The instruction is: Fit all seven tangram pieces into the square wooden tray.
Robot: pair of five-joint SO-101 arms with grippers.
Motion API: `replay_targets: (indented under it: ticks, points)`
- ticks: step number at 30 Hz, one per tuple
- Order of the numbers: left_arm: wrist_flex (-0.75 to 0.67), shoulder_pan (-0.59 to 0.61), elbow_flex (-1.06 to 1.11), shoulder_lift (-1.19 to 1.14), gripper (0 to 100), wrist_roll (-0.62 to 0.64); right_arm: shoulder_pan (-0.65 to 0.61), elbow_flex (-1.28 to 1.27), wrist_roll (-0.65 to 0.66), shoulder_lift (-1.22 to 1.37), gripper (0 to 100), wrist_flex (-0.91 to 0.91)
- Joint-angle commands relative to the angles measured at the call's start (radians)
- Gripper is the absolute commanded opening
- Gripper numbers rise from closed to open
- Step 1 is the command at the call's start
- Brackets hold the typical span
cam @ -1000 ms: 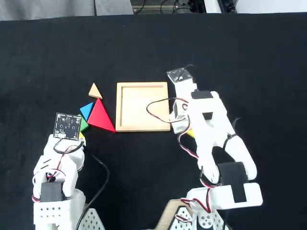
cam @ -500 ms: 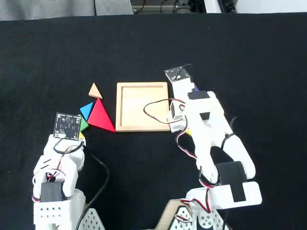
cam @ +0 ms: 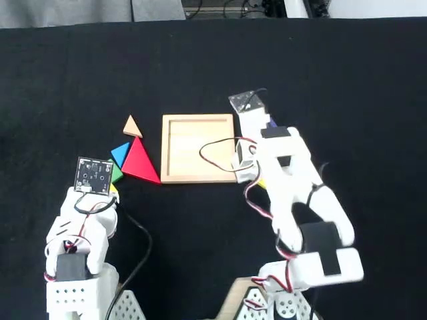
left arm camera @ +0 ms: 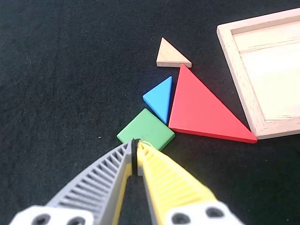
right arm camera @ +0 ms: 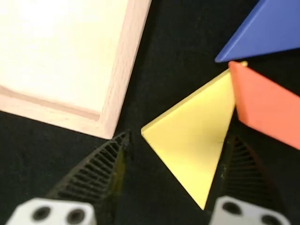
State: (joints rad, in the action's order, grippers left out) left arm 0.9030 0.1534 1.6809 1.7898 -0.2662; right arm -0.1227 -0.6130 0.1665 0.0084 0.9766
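Note:
The square wooden tray point(cam: 164, 148) lies mid-table and its floor shows bare wood. To its left sit a tan triangle point(left arm camera: 171, 55), a blue triangle point(left arm camera: 160, 97), a large red triangle point(left arm camera: 201, 112) against the tray's rim point(left arm camera: 243, 89) and a green square point(left arm camera: 146, 130). My left gripper point(left arm camera: 136, 146) is shut, with its tip at the green square's near edge. By the tray's right corner point(right arm camera: 123, 70), my right gripper point(right arm camera: 178, 140) is open and straddles a yellow triangle point(right arm camera: 192, 140). An orange-red piece point(right arm camera: 267, 110) and a dark blue piece point(right arm camera: 267, 28) lie just beyond the yellow one.
The right arm point(cam: 287, 173) stands over the tray's right edge and hides most of the pieces there; a yellow sliver point(cam: 265, 185) and a blue corner point(cam: 270, 123) peek out. Black cloth point(cam: 200, 67) covers the table, with open room at the back.
The right arm has shifted slightly left and farther from its base, toward the tray's right side. The left arm and the pieces on the left have not moved.

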Motion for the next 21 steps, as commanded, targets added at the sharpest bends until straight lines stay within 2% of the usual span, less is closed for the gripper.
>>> replay_targets:
  ticks: [1,6,21]
  points:
    - [0.003,-0.012,0.021,0.000,3,-0.008,-0.005,0.096,-0.006,0.081,30.6,-0.023]
    - [0.003,-0.012,0.021,0.000,3,-0.008,0.018,0.177,-0.008,0.154,30.6,0.055]
    - [0.003,-0.012,0.021,0.000,3,-0.008,0.043,0.180,-0.008,0.168,30.1,0.060]
